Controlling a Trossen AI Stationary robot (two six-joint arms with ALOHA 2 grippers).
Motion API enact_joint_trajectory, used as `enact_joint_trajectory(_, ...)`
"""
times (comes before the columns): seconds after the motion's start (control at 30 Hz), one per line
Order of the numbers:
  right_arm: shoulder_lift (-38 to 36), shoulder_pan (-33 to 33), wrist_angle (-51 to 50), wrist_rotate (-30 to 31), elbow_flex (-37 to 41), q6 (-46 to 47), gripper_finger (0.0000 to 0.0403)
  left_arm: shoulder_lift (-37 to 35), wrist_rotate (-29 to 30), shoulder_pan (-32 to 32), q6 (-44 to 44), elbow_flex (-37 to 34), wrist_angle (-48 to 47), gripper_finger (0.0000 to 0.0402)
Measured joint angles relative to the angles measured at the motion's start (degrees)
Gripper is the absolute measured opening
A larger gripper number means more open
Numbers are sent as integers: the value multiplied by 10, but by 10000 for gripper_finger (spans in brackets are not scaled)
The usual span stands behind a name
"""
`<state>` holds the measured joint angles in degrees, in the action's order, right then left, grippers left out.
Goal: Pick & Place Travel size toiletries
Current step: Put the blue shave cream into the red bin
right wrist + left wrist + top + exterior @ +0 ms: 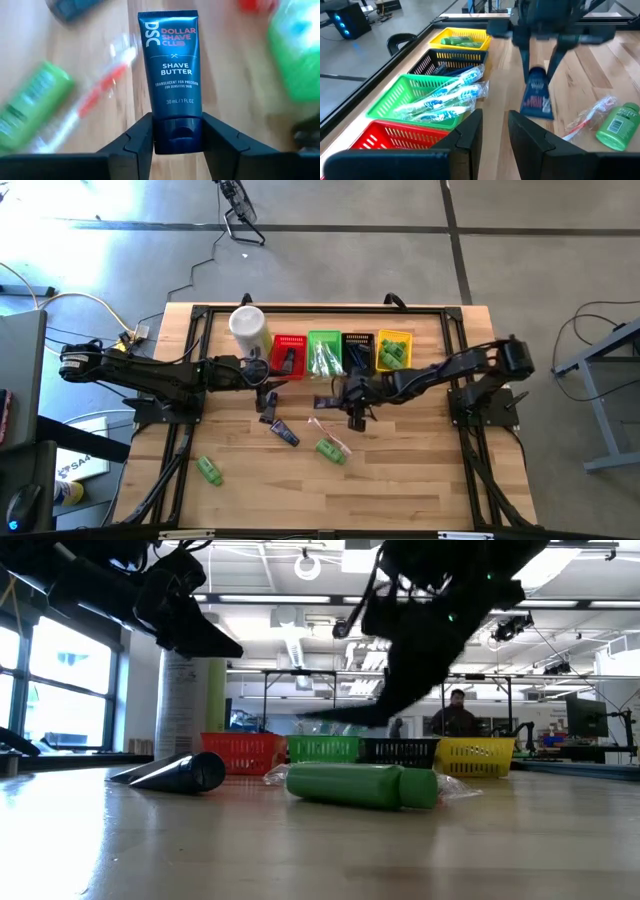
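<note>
Overhead shot, right gripper hanging mid-table in front of the black basket, left gripper near the red basket, right wrist cam, fingers clamped on the cap of a navy shave butter tube, left wrist cam, left gripper's fingers slightly parted, holding nothing.

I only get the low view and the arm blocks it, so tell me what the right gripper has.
Observer: The right gripper is shut on a navy tube, pinched at its cap.
Operator: Now report the left gripper.
Observer: The left gripper holds nothing, its fingers slightly apart, near the red basket.
Operator: Say what the yellow basket holds.
Observer: The yellow basket holds green bottles.
</note>
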<state>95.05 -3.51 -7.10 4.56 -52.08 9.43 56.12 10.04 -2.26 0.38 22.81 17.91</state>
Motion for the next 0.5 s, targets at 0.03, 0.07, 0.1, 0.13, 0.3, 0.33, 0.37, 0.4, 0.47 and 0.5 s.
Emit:
enact_joint_trajectory(0.03,-7,0,6,0,-1,0,133,0,0,0,4,0,0,88)
enact_joint_trajectory(0.07,-15,0,8,0,-1,1,133,0,1,0,13,0,2,88)
enact_joint_trajectory(0.1,-24,0,3,0,-1,7,132,0,2,0,27,0,4,88)
enact_joint_trajectory(0.13,-34,0,-1,0,0,14,131,0,2,0,40,0,5,88)
enact_joint_trajectory(0.3,-74,0,5,-9,-1,60,134,0,2,0,58,0,3,88)
enact_joint_trajectory(0.33,-80,0,9,-17,-1,70,134,0,2,0,58,0,4,88)
enact_joint_trajectory(0.37,-85,0,14,-26,-1,75,134,0,2,0,58,0,4,88)
enact_joint_trajectory(0.4,-89,0,18,-35,-1,82,133,0,2,0,58,0,4,88)
enact_joint_trajectory(0.47,-95,0,26,-54,-1,98,130,0,2,0,58,0,4,88)
enact_joint_trajectory(0.5,-96,0,32,-62,-1,104,130,0,2,0,61,0,3,88)
